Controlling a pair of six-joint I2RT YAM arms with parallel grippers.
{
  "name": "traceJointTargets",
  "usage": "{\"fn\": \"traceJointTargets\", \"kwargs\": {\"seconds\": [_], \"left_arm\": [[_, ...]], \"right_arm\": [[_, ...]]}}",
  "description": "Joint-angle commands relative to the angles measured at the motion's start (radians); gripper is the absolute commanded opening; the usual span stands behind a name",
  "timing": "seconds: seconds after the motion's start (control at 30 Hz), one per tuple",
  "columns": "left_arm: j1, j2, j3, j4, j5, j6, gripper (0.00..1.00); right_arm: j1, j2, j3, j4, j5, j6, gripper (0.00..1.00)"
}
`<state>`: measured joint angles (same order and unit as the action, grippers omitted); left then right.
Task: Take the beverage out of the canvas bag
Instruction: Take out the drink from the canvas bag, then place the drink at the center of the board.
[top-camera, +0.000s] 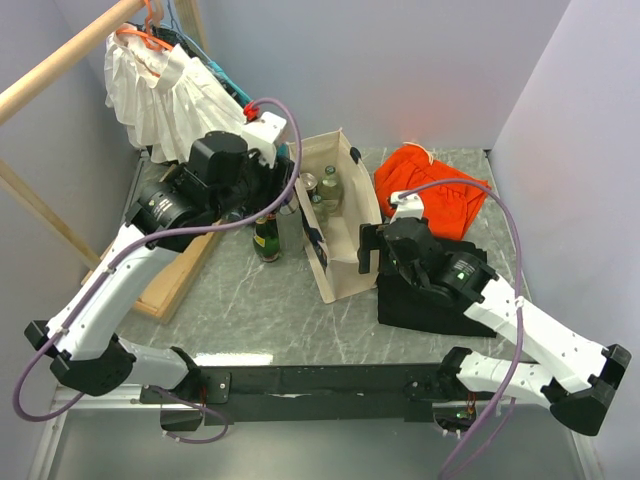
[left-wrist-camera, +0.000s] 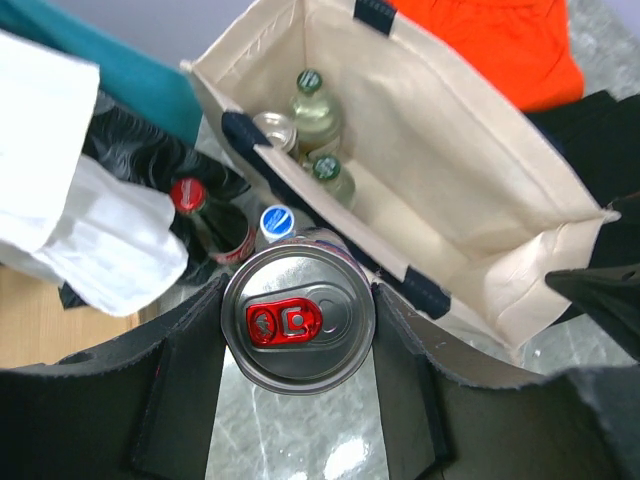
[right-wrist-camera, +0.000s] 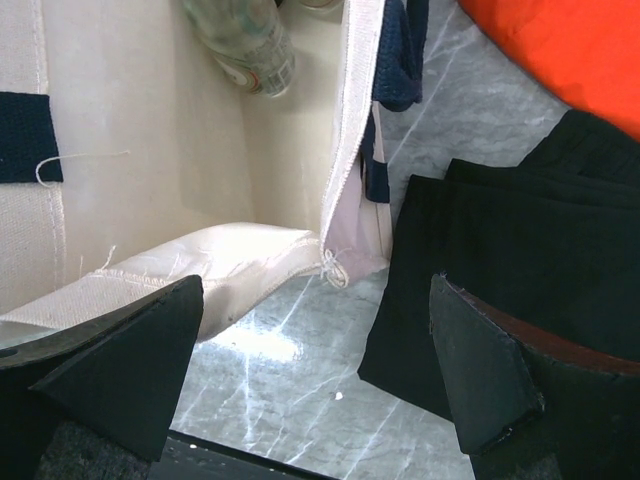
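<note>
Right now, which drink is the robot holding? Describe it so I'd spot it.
Find the beige canvas bag mid-table. Beside its long wall, the left gripper clamps a silver can. Its red pull tab sets it apart from the green-capped bottles inside the bag.

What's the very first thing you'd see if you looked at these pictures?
A shiny can with a red tab, squeezed in the left gripper just beside the bag. Then the bright orange cloth at the far right of the table. The open bag stands in the middle with bottles inside.
</note>
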<state>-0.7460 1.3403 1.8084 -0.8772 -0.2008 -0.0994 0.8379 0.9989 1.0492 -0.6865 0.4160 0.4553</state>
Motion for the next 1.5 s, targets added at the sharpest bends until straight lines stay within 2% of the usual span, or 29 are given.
{"fn": "traceJointTargets", "kwargs": {"seconds": [0.0,0.27,0.57,0.93,1.47], "left_arm": [[-0.004,-0.058,-0.024,0.060,-0.035,-0.025,0.01],[-0.004,-0.076,-0.180,0.083,-0.026,-0.062,0.01],[-0.004,-0.104,-0.329,0.182,-0.003,-0.102,0.01],[-0.003,-0.066,-0.414,0.268,0.035,-0.128,0.01],[-0.004,0.045,-0.445,0.346,0.069,-0.128,0.01]], "right_arm": [[0.007,0.014,0.046,0.027,-0.008,-0.001,1.00],[0.004,0.024,0.052,0.035,-0.013,-0.009,1.00],[0.006,0.023,0.048,0.036,-0.017,-0.010,1.00],[0.006,0.004,0.028,0.025,-0.005,-0.004,1.00],[0.006,-0.005,0.014,0.013,0.021,-0.003,1.00]]}}
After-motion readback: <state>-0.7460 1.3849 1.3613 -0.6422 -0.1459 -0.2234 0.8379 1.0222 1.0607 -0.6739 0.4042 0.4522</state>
